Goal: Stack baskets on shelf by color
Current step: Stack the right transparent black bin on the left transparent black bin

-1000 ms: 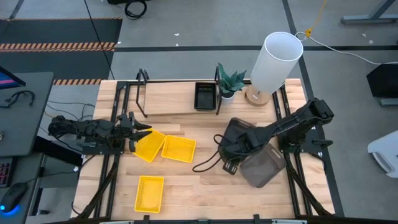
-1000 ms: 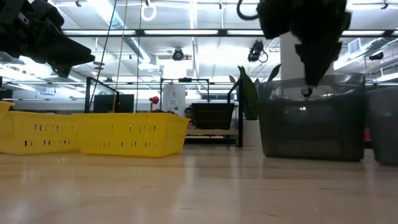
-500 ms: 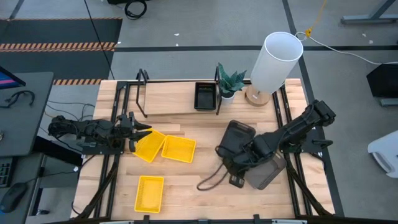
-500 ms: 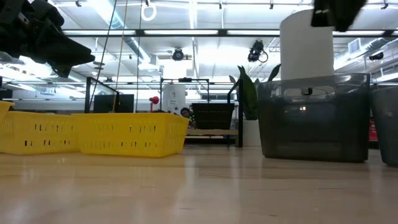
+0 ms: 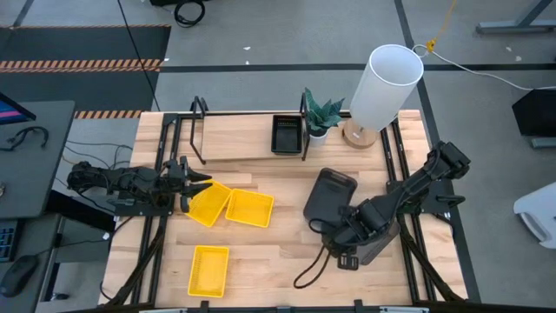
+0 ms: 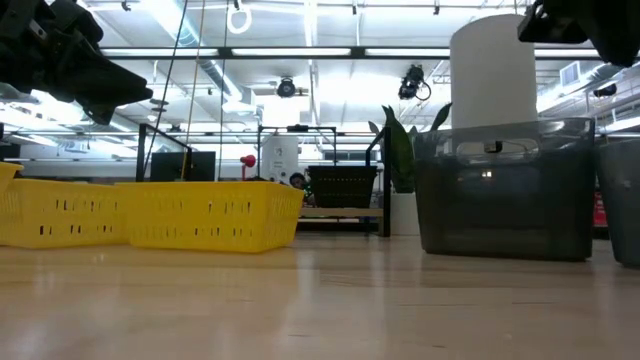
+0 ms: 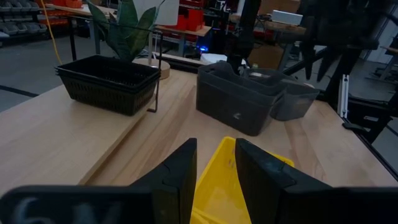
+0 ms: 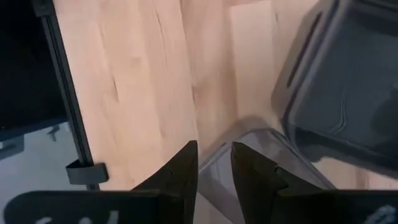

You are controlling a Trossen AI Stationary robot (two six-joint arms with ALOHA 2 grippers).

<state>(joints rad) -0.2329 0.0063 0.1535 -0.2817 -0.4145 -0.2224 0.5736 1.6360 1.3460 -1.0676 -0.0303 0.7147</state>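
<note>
Three yellow baskets lie on the table's left half: one (image 5: 208,206) right before my left gripper (image 5: 193,185), one (image 5: 250,208) beside it, one (image 5: 208,268) near the front edge. My left gripper (image 7: 214,168) stands open above the first one's corner (image 7: 227,180), clear of it. A black mesh basket (image 5: 286,133) sits on the shelf (image 5: 243,143). Two dark grey baskets (image 5: 328,196) (image 5: 382,246) rest on the table's right half. My right gripper (image 8: 214,165) hangs open, pointing down, high over the nearer grey one (image 8: 249,168).
A white cylinder (image 5: 387,83) on a wooden foot and a small potted plant (image 5: 321,117) stand at the back right beside the shelf. A black cable loop (image 5: 308,274) trails from the right arm. Another grey basket (image 6: 622,200) shows at the low view's right edge.
My right gripper has risen out of the grey basket at the table's middle and swung toward the near edge, rolling as it went, so that it now hangs over the nearer grey basket. That middle basket stays on the table.
</note>
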